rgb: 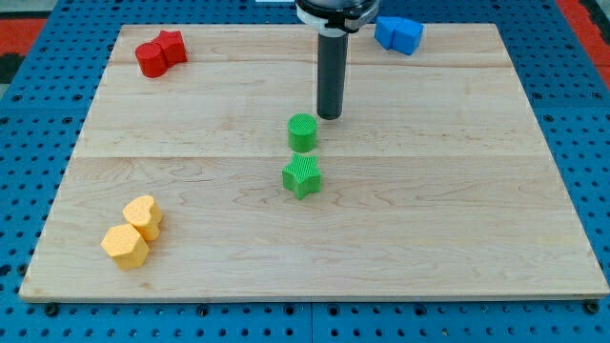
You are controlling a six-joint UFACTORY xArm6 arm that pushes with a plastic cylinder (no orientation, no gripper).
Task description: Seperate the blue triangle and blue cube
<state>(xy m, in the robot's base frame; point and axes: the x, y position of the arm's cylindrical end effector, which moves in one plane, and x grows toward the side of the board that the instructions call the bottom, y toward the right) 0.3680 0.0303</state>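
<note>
Two blue blocks sit touching at the view's top right of the wooden board: the blue triangle (pixel 386 30) on the left and the blue cube (pixel 408 36) on the right. My tip (pixel 330 116) is at the end of the dark rod, near the board's middle top. It stands well below and to the left of the blue pair, apart from them, and just up and right of a green cylinder (pixel 302 132).
A green star block (pixel 302 176) lies below the green cylinder. Two red blocks (pixel 159 53) touch at the top left. Two yellow blocks (pixel 133 232) touch at the bottom left. The board (pixel 457 219) rests on a blue pegboard.
</note>
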